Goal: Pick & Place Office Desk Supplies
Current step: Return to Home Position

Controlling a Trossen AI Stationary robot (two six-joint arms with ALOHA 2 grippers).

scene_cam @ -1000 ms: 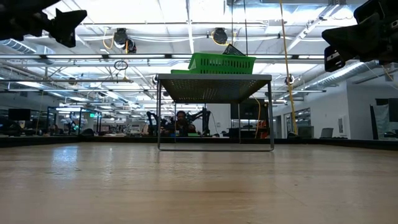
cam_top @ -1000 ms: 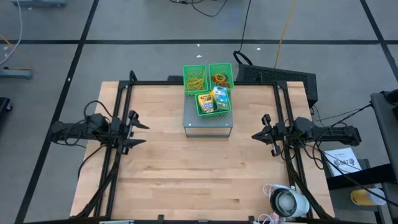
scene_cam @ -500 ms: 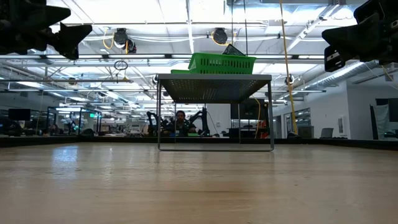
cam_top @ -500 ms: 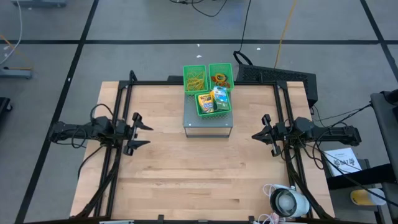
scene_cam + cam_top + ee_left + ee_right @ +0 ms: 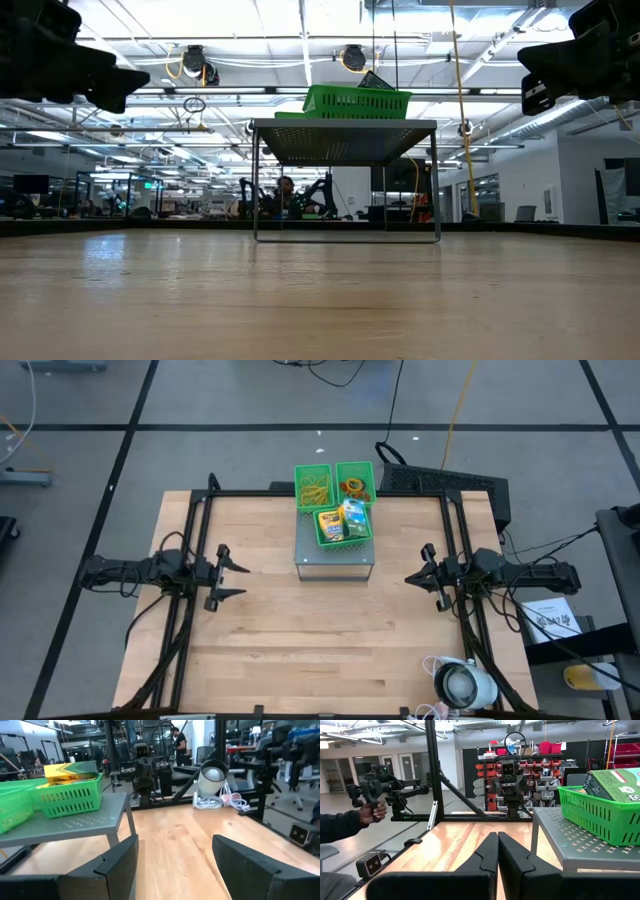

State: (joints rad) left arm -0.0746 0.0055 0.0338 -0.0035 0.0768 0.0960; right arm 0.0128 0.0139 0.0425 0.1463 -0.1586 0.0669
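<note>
The supplies sit in green mesh bins on a grey metal stand (image 5: 335, 560) at the table's far middle. The tan rubber bands (image 5: 313, 485) and coloured rings (image 5: 354, 487) are in the two far bins. The yellow-green crayon box (image 5: 330, 525) and green-white packet (image 5: 354, 518) share the near bin. My left gripper (image 5: 238, 580) hovers open to the left of the stand; its wrist view shows the crayon box (image 5: 70, 771) over its spread fingers (image 5: 120, 862). My right gripper (image 5: 409, 577) hovers shut to the right of the stand, with the packet (image 5: 612, 782) in its wrist view.
A white round device with cables (image 5: 462, 685) lies at the table's near right corner. Black frame rails (image 5: 190, 560) run along both sides of the table. A person's hand (image 5: 370, 810) holds a device beyond the table. Bare wood (image 5: 320, 640) spreads in front of the stand.
My left gripper has moved toward the table's right, closer to the stand, and has come somewhat lower in the low view. The right arm and the bins have kept still.
</note>
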